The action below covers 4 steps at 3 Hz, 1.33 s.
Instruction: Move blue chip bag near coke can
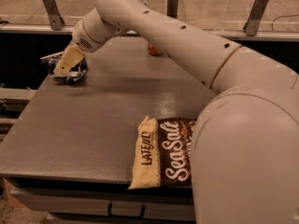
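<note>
blue chip bag: crumpled, far left of the coke can, well apart from it, at the counter back-left corner
bag axis: long axis runs roughly left-right, with the end toward the coke can a bit nearer the camera; top vs bottom can't be told
pincer: left of the coke can, right on the bag; wide open on the bag, pale finger lying across its top
bag contact: faint shadow on the counter under it
coke can: mostly hidden behind the arm, only a red sliver shows
Sea Salt chip bag: well in front of the coke can, lying flat, long axis left-right
</note>
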{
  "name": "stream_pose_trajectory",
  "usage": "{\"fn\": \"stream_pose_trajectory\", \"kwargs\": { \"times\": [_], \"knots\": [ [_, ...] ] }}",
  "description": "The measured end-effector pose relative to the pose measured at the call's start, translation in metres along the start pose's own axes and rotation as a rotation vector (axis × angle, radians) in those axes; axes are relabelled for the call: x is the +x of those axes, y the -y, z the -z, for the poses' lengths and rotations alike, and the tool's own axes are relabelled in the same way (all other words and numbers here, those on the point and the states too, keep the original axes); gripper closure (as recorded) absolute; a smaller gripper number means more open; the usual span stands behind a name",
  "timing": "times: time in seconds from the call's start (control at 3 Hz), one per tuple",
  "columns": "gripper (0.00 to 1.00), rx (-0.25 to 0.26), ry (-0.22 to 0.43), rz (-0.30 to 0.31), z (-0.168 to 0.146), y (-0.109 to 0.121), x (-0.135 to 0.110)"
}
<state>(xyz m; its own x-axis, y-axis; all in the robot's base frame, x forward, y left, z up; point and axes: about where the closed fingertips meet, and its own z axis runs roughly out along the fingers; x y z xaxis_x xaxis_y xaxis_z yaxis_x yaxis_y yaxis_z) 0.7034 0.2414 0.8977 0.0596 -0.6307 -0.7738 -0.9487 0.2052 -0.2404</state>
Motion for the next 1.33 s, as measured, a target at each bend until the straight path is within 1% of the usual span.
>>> {"fn": "stream_pose_trajectory", "kwargs": {
  "times": [0.33,0.67,1.0,1.33],
  "knots": [
    [0.0,-0.035,-0.009,-0.004,-0.014,-0.004,0.006],
    [0.18,-0.079,-0.018,-0.031,-0.028,-0.014,0.014],
    [0.41,-0.084,-0.016,-0.05,-0.028,-0.018,0.018],
    [0.65,-0.069,-0.005,-0.07,-0.023,-0.021,0.024]
  ]
}}
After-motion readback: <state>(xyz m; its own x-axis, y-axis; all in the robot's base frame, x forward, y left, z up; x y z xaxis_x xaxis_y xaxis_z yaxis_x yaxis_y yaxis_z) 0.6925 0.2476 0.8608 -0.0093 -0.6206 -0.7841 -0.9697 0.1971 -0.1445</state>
